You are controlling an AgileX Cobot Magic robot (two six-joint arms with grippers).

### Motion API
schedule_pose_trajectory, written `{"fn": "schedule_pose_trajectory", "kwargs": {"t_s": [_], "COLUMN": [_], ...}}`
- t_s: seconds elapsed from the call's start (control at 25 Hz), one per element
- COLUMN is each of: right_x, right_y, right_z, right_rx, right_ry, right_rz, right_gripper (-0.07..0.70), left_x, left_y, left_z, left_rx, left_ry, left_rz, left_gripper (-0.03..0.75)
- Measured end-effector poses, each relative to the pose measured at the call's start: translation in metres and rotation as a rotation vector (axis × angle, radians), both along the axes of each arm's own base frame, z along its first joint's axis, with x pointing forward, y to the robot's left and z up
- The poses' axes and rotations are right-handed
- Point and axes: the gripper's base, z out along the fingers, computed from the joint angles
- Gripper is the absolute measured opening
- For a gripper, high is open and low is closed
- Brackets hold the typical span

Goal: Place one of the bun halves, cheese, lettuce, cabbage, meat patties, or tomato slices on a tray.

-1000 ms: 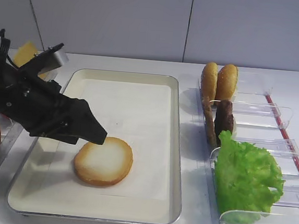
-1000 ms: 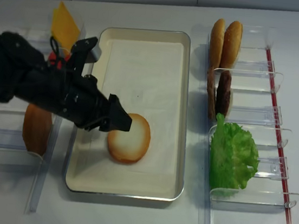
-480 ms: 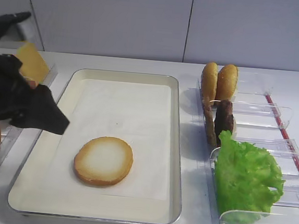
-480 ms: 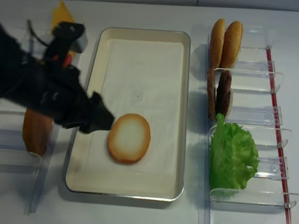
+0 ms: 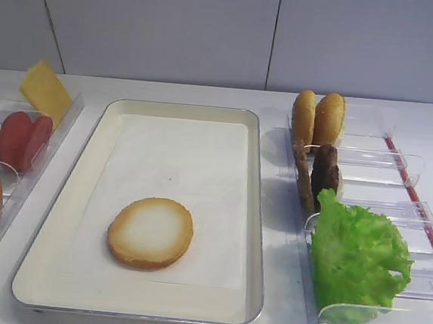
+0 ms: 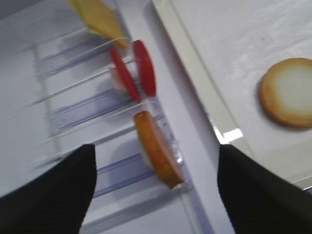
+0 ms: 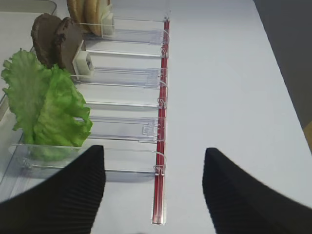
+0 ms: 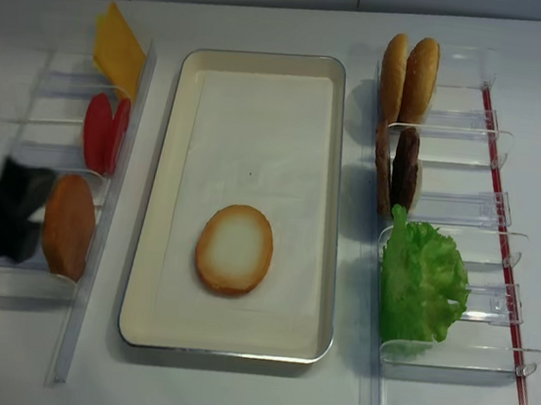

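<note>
the bun half (image 5: 150, 232) lies flat, pale face up, on the liner in the near left part of the tray (image 5: 255, 211), apart from every rim. it looks light, soft and crushable, with a dry crumbly crust; i judge the safest hold is across its width at the toasted rim, with gentle pressure (the flat face gives nothing to pinch). most of the liner behind and to the right of it is bare, so there is room for more pieces; the raised rim is the edge to clear coming in from either side.

the left gripper (image 6: 156, 190) stands wide and empty over the left bins, near another bun (image 6: 153, 154) on edge, tomato slices (image 6: 132, 70) and cheese (image 6: 100, 17) (that view is blurred). the right gripper (image 7: 153, 190) also stands wide, holding nothing, above the near end of the right bins, just beside the lettuce (image 7: 46, 109); the patties (image 7: 56, 39) and two buns (image 5: 317, 118) stand further back. bin walls are thin, clear and close together, easy to clip.
</note>
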Motion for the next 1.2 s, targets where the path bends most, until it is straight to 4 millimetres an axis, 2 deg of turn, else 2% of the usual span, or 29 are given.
{"fn": "schedule_pose_trajectory", "kwargs": {"t_s": [0.16,0.24,0.28,0.6,0.96,1.2], "right_x": [0.0,0.0,0.0,0.0,0.0,0.0], "right_y": [0.0,0.0,0.0,0.001,0.001,0.001], "right_z": [0.0,0.0,0.0,0.0,0.0,0.0], "right_rx": [0.0,0.001,0.001,0.007,0.006,0.002], "right_ry": [0.0,0.0,0.0,0.0,0.0,-0.001], "right_rz": [0.0,0.001,0.001,0.004,0.005,0.007], "right_gripper": [0.459,0.459,0.459,0.459,0.459,0.459], "left_x": [-0.034,-0.054,-0.054,-0.1,-0.133,-0.14], "left_y": [0.013,0.015,0.015,0.01,0.013,0.015], "left_z": [0.007,0.0,0.0,-0.025,-0.074,-0.079], "left_rx": [0.036,0.001,0.001,-0.163,-0.199,-0.236], "left_ry": [-0.053,-0.074,-0.074,-0.113,-0.104,-0.163], "left_rz": [0.058,0.047,0.047,-0.014,-0.037,-0.012], "left_gripper": [0.484,0.484,0.484,0.484,0.484,0.484]}}
